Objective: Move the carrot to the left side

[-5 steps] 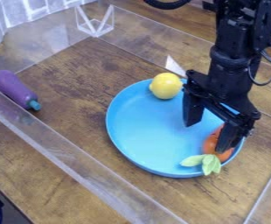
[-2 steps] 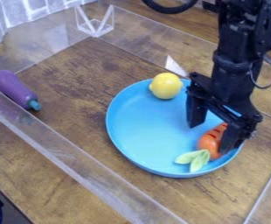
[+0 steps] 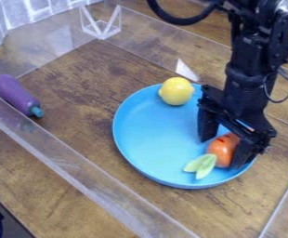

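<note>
The small orange carrot (image 3: 220, 151) lies on the right part of the round blue plate (image 3: 153, 144), its light-green leafy top (image 3: 202, 165) pointing toward the plate's front rim. My black gripper (image 3: 228, 141) stands upright over it with its fingers open, one finger left of the carrot and one right of it, the tips down at the plate. The carrot's far end is hidden behind the fingers. Whether the fingers touch the carrot I cannot tell.
A yellow lemon (image 3: 176, 91) rests on the plate's back edge. A purple eggplant (image 3: 15, 94) lies on the wooden table at the left. Clear plastic walls (image 3: 72, 167) run along the front and left of the work area.
The carrot has shifted up and left on the plate between the fingers, and its leafy top has swung left. The gripper has edged slightly down in the picture.
</note>
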Robot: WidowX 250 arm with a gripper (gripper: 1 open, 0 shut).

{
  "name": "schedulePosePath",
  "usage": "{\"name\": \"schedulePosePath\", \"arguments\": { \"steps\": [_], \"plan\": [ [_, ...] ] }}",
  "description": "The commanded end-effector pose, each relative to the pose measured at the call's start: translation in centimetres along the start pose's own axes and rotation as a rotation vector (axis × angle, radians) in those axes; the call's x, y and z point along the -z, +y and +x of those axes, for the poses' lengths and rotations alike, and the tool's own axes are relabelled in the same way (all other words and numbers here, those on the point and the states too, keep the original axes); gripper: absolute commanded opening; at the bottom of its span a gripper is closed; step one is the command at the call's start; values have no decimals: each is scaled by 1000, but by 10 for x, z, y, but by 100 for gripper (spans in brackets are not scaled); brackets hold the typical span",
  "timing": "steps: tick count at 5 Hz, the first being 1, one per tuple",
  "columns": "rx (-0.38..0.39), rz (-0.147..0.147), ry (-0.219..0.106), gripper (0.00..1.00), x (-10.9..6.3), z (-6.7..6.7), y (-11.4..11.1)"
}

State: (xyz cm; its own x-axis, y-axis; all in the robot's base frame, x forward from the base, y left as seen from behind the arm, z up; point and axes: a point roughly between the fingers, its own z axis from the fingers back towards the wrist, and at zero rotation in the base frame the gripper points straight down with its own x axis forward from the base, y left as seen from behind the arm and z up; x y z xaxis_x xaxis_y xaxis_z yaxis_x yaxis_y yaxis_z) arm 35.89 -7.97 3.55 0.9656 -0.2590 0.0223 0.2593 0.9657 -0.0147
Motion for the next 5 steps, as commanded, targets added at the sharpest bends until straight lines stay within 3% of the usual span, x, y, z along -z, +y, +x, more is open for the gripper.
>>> {"name": "schedulePosePath", "arguments": {
  "steps": [1, 2, 4, 5],
  "plan": [
    [20, -3, -56, 0, -12, 13, -6],
    [19, -6, -62, 0, -11, 18, -5],
    [22, 26, -95, 0, -39, 26, -2],
    [12, 55, -148, 0, -66, 36, 4]
  ]
}}
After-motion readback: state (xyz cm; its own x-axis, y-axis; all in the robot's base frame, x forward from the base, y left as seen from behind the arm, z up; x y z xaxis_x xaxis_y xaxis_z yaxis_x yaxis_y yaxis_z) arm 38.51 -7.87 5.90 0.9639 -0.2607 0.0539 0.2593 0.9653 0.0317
